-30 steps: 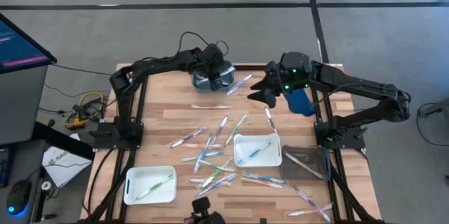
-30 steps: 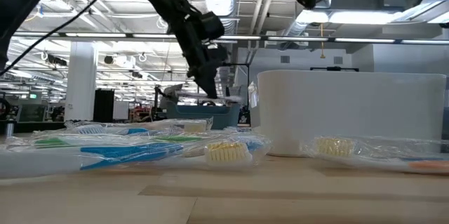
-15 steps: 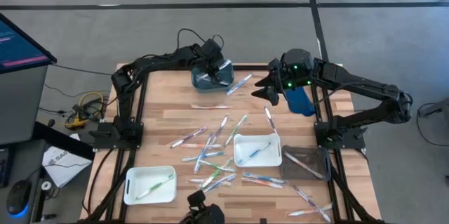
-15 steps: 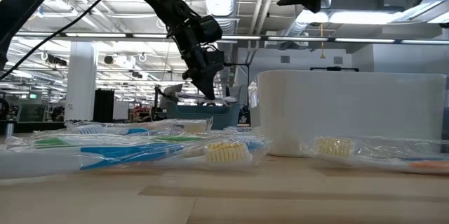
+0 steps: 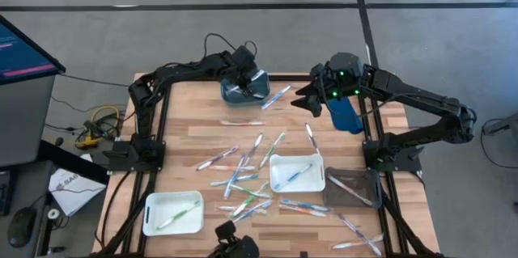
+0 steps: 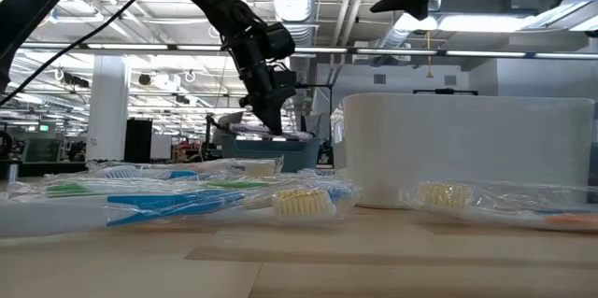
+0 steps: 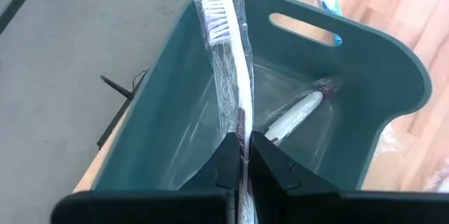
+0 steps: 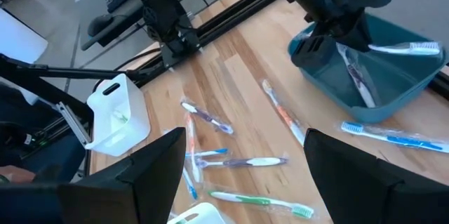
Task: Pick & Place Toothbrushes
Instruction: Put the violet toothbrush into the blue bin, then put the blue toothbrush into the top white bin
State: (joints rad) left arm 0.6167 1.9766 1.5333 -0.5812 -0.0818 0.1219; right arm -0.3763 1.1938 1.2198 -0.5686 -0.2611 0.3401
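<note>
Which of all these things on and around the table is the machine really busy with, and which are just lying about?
In the job:
- wrapped toothbrush pinched in the shut left tool
- teal bin under it
- loose toothbrushes on the table
- white trays, one toothbrush in each
- right tool, open, hovering

Just lying about:
- monitor
- yellow cables

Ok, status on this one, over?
Left gripper shut on wrapped toothbrush, over teal bin. Right gripper open, hovering. Nothing blocking.
</note>
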